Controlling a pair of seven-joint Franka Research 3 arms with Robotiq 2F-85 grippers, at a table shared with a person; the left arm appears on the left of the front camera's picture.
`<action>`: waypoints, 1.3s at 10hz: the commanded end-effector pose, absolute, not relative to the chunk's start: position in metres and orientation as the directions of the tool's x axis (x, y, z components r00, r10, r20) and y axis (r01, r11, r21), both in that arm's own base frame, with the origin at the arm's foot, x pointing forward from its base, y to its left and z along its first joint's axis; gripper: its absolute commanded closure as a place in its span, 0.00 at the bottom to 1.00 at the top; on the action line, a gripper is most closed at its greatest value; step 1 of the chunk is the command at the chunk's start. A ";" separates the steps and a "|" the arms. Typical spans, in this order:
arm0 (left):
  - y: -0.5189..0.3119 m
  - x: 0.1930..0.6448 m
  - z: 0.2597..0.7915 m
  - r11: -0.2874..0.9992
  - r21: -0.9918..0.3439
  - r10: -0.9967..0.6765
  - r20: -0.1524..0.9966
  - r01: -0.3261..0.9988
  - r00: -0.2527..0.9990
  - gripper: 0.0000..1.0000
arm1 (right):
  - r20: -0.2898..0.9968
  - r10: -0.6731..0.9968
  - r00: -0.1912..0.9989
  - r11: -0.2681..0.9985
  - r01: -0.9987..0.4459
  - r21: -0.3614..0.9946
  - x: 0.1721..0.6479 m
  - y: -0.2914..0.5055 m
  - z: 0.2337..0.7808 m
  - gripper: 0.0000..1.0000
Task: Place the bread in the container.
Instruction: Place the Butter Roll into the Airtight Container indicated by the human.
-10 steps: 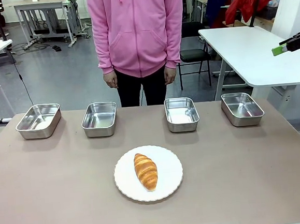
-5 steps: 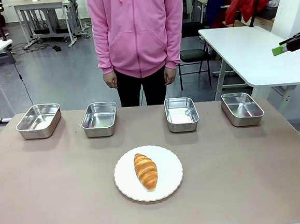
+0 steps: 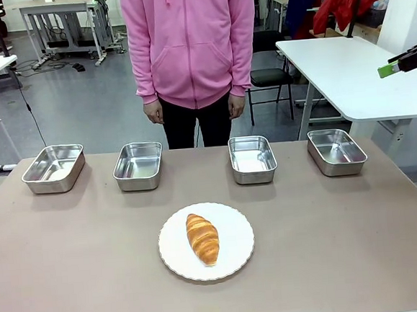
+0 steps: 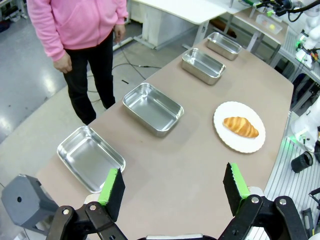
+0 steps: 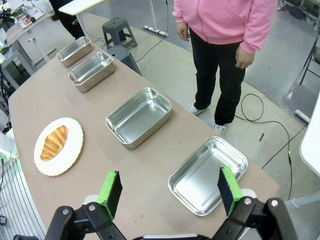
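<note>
Nothing has moved: bread (image 3: 203, 238) lies within the rim of the plate (image 3: 236, 230), bare table (image 3: 346, 246) around, both jaws wide apart.

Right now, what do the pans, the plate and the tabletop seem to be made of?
Pans: likely stainless steel, polished; they mirror the room's light.
Plate: white, smooth, perhaps ceramic or melamine; the look leaves it open.
Tabletop: matte brownish-grey, probably laminate; no glare or grain.
</note>
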State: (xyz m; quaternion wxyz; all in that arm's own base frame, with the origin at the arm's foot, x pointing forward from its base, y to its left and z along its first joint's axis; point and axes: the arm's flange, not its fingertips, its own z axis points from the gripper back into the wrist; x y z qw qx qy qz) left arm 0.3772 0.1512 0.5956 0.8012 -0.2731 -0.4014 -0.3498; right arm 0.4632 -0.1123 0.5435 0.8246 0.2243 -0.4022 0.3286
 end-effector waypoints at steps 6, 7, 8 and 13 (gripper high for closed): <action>0.150 0.377 0.597 0.605 -0.153 -0.341 0.837 0.781 0.428 0.00 | 0.812 0.361 0.458 0.682 -0.724 0.105 0.463 -0.111 0.543 0.00; 0.150 0.377 0.597 0.605 -0.153 -0.341 0.837 0.781 0.428 0.00 | 0.812 0.361 0.458 0.682 -0.724 0.105 0.463 -0.111 0.543 0.00; 0.150 0.377 0.597 0.605 -0.153 -0.341 0.837 0.781 0.428 0.00 | 0.812 0.361 0.458 0.682 -0.724 0.105 0.463 -0.111 0.543 0.00; 0.150 0.377 0.597 0.605 -0.153 -0.341 0.837 0.781 0.428 0.00 | 0.812 0.361 0.458 0.682 -0.724 0.105 0.463 -0.111 0.543 0.00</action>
